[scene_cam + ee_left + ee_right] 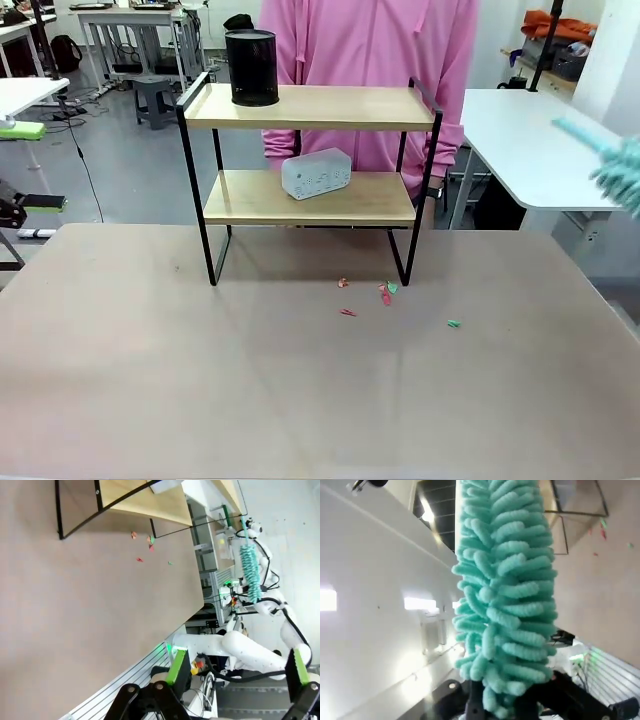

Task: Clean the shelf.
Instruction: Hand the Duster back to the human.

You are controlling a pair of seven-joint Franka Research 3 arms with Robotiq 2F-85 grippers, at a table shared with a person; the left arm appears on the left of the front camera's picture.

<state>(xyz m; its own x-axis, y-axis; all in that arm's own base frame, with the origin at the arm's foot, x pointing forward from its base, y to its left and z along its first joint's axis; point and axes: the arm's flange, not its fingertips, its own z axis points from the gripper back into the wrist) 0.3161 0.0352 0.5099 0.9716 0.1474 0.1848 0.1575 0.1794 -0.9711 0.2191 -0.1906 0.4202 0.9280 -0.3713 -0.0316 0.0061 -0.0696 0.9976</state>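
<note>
The shelf stands at the table's far middle, with two wooden boards on a black frame. A black cylinder sits on its top board, and a white block lies on the lower one. Small coloured scraps lie on the table in front of the shelf. A teal fluffy duster hangs in the air at the far right. In the right wrist view my right gripper is shut on the fluffy end of the duster. My left gripper is open and empty, off the table's left edge, with the shelf far ahead.
A person in a pink top stands right behind the shelf. A white side table is at the right. The large table is bare in front of the scraps.
</note>
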